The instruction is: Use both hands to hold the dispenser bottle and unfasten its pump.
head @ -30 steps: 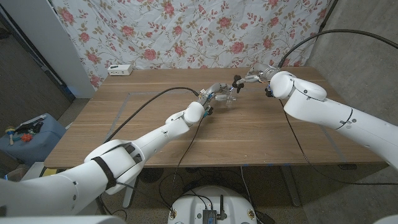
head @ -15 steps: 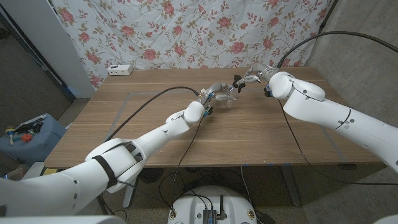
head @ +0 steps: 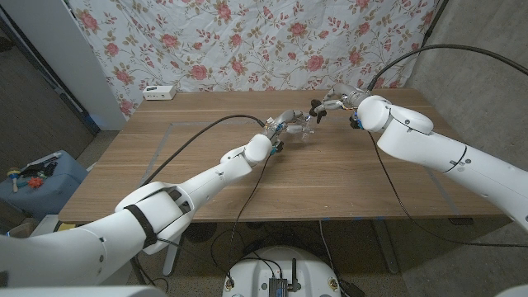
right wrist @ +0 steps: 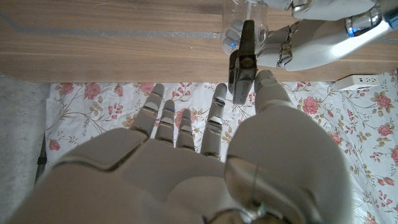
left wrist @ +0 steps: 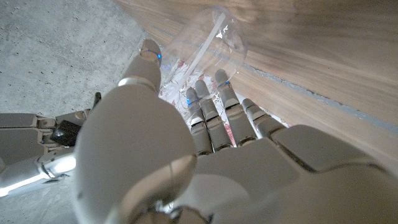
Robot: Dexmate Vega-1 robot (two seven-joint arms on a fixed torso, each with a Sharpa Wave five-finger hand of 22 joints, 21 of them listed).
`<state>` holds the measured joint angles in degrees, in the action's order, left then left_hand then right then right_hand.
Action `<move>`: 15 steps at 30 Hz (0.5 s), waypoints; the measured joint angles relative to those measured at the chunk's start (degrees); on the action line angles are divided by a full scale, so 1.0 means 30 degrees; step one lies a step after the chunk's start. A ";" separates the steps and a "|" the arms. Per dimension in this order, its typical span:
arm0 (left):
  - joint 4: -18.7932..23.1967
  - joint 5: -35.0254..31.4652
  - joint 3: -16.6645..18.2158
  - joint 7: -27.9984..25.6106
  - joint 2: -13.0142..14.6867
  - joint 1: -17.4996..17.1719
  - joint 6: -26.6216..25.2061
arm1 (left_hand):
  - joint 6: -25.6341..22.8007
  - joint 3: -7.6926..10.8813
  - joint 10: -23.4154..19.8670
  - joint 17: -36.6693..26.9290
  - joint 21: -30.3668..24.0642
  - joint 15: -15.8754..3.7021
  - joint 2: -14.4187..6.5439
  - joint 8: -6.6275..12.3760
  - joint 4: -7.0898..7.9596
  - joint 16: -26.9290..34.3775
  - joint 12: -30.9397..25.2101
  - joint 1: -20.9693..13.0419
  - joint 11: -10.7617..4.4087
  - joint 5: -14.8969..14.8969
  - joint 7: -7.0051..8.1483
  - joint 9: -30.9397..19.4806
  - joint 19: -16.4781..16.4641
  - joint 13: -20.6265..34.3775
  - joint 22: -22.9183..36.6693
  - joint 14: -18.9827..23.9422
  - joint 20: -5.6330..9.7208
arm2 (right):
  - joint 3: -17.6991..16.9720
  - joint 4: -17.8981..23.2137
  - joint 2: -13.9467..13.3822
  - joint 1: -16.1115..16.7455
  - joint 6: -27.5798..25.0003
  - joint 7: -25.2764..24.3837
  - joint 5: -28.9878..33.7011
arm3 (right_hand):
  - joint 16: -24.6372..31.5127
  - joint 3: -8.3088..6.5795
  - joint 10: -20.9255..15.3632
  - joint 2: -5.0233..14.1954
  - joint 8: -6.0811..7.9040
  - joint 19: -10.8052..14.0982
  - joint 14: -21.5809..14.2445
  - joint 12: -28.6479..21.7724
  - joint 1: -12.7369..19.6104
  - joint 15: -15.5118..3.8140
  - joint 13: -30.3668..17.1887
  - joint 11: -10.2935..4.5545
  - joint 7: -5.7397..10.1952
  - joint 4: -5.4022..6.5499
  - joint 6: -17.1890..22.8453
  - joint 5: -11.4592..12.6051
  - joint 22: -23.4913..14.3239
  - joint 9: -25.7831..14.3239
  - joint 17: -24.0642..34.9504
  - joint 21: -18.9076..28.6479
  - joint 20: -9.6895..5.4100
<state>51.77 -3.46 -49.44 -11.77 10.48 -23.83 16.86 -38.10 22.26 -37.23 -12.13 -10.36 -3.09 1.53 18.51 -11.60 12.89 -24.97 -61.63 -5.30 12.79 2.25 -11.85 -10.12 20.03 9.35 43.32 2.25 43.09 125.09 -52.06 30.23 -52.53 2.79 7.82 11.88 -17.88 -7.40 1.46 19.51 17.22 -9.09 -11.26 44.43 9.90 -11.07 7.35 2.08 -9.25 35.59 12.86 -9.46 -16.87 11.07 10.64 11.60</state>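
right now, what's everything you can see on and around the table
dispenser bottle: one, clear plastic, mid-table towards the back, between the two hands
pump: one, black, at the bottle's top
wooden table: one, brown, across the middle of the head view
power strip: one, white, back left corner of the table
floral cloth: one, white with pink roses, hanging behind the table
blue bin: one, on the floor off the table's left side, small items on it
cables: black, trailing across the table to both arms
left hand: white, fingers around the bottle
right hand: white, thumb and a finger at the pump
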 measured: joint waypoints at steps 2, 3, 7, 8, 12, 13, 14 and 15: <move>0.0006 0.0021 0.0000 0.0012 0.0000 0.0000 0.0000 | 0.0000 0.0000 -0.0068 -0.0001 0.0000 0.0000 0.0000 0.0000 0.0000 0.0000 0.0006 0.0000 0.0068 0.0000 0.0000 0.0000 0.0000 0.0000 0.0000 0.0000 0.0000 | -0.0180 -0.0042 0.0004 0.0151 0.0172 -0.0045 -0.0106 | 0.0000 -0.0064 -0.0064 0.0152 0.0000 0.0000 0.0000 0.0000 0.0151 0.0001 0.0000 -0.0064 0.0029 -0.0052 -0.0029 0.0000 0.0000 -0.0013 0.0000 0.0000 0.0000; 0.0022 0.0028 0.0000 0.0017 0.0000 0.0000 -0.0001 | 0.0000 0.0000 -0.0070 -0.0001 0.0000 0.0000 0.0000 -0.0001 0.0000 0.0000 0.0011 0.0001 0.0070 0.0000 0.0000 0.0000 0.0000 0.0000 0.0000 0.0000 0.0000 | -0.0252 -0.0051 0.0004 0.0206 0.0271 -0.0076 -0.0165 | 0.0000 -0.0167 -0.0063 0.0143 0.0000 0.0000 0.0000 0.0000 0.0292 0.0001 0.0000 -0.0063 0.0028 -0.0047 -0.0029 0.0000 0.0000 -0.0013 -0.0001 0.0000 0.0000; 0.0136 0.0075 -0.0001 0.0045 0.0013 -0.0046 -0.0079 | 0.0000 -0.0001 -0.0100 -0.0002 0.0000 0.0000 0.0000 -0.0004 0.0001 0.0000 0.0080 0.0000 0.0100 -0.0001 0.0000 0.0002 0.0000 0.0000 0.0000 0.0000 0.0000 | -0.0581 -0.0090 0.0000 0.0468 0.0589 -0.0180 -0.0412 | 0.0000 -0.0473 -0.0063 0.0350 0.0000 0.0103 0.0000 0.0000 0.0616 0.0002 0.0001 -0.0063 0.0099 -0.0179 -0.0102 0.0025 0.0000 -0.0013 -0.0001 0.0000 0.0103; 0.0137 0.0079 -0.0001 0.0052 0.0014 -0.0047 -0.0089 | -0.0001 -0.0001 -0.0099 -0.0002 0.0000 -0.0001 0.0000 -0.0006 0.0001 0.0000 0.0086 0.0000 0.0100 -0.0001 -0.0001 0.0003 0.0000 0.0000 0.0000 0.0000 0.0000 | -0.0604 -0.0091 -0.0001 0.0490 0.0637 -0.0199 -0.0453 | 0.0000 -0.0493 -0.0063 0.0436 0.0000 0.0113 0.0000 0.0000 0.0763 0.0001 0.0001 -0.0063 0.0108 -0.0185 -0.0111 0.0097 0.0000 -0.0013 -0.0001 0.0000 0.0093; 0.0270 0.0125 -0.0001 0.0126 0.0037 -0.0138 -0.0220 | -0.0001 -0.0002 -0.0101 0.0032 0.0000 0.0000 0.0000 -0.0015 0.0002 -0.0001 0.0120 0.0000 0.0100 -0.0002 -0.0001 0.0003 0.0000 0.0000 0.0000 0.0000 0.0000 | -0.0901 -0.0104 -0.0018 0.0743 0.0912 -0.0316 -0.0711 | 0.0000 -0.0716 -0.0070 0.0474 0.0075 0.0214 -0.0003 0.0000 0.1082 0.0000 0.0001 -0.0188 0.0208 -0.0283 -0.0053 0.0097 0.0000 -0.0012 -0.0002 0.0000 -0.0009; 0.0291 0.0128 0.0000 0.0130 0.0042 -0.0149 -0.0229 | -0.0001 -0.0002 -0.0101 0.0050 0.0000 0.0000 0.0000 -0.0016 0.0001 -0.0002 0.0113 0.0000 0.0100 -0.0003 -0.0001 0.0003 0.0000 0.0000 0.0000 0.0000 0.0000 | -0.0921 -0.0105 -0.0019 0.0757 0.0962 -0.0339 -0.0753 | 0.0000 -0.0769 -0.0054 0.0514 0.0075 0.0214 -0.0071 0.0000 0.1133 -0.0069 0.0002 -0.0204 0.0266 -0.0336 0.0005 0.0096 0.0000 -0.0012 -0.0003 0.0000 -0.0009; 0.0365 0.0136 -0.0001 0.0138 0.0064 -0.0194 -0.0243 | -0.0001 -0.0002 -0.0101 0.0050 0.0000 -0.0001 0.0000 -0.0019 0.0002 -0.0002 0.0105 0.0000 0.0100 -0.0003 -0.0001 0.0003 0.0000 0.0000 0.0001 0.0000 0.0000 | -0.0952 -0.0108 -0.0020 0.0786 0.1051 -0.0390 -0.0821 | 0.0000 -0.0852 -0.0099 0.0523 0.0075 0.0214 -0.0104 0.0000 0.1233 -0.0101 0.0002 -0.0249 0.0270 -0.0357 0.0009 0.0096 0.0000 -0.0012 -0.0003 0.0000 -0.0009; 0.0398 0.0153 -0.0001 0.0161 0.0072 -0.0214 -0.0280 | -0.0001 -0.0002 -0.0101 0.0050 0.0000 0.0000 0.0000 -0.0037 0.0002 -0.0002 0.0093 0.0000 0.0100 -0.0003 -0.0001 0.0003 0.0000 0.0000 0.0000 0.0000 0.0000 | -0.1028 -0.0114 -0.0021 0.0851 0.1093 -0.0413 -0.0862 | 0.0000 -0.0890 -0.0123 0.0527 0.0075 0.0214 -0.0104 0.0000 0.1237 -0.0101 0.0002 -0.0272 0.0270 -0.0314 0.0009 0.0096 0.0000 -0.0012 -0.0003 0.0000 -0.0009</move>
<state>52.97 -3.00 -49.44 -11.29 10.70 -24.47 16.02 -38.11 22.25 -37.53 -11.98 -10.37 -3.09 1.53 18.40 -11.60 12.88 -24.69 -61.63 -5.00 12.78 2.25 -11.85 -10.12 20.03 9.35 43.32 2.25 40.00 124.75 -52.13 32.78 -49.25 1.55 5.23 11.88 -20.55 -7.77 3.04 19.74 17.86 -9.40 -11.26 48.14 9.60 -11.06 6.53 2.89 -10.20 35.62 13.15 -9.46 -16.91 11.06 10.64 11.57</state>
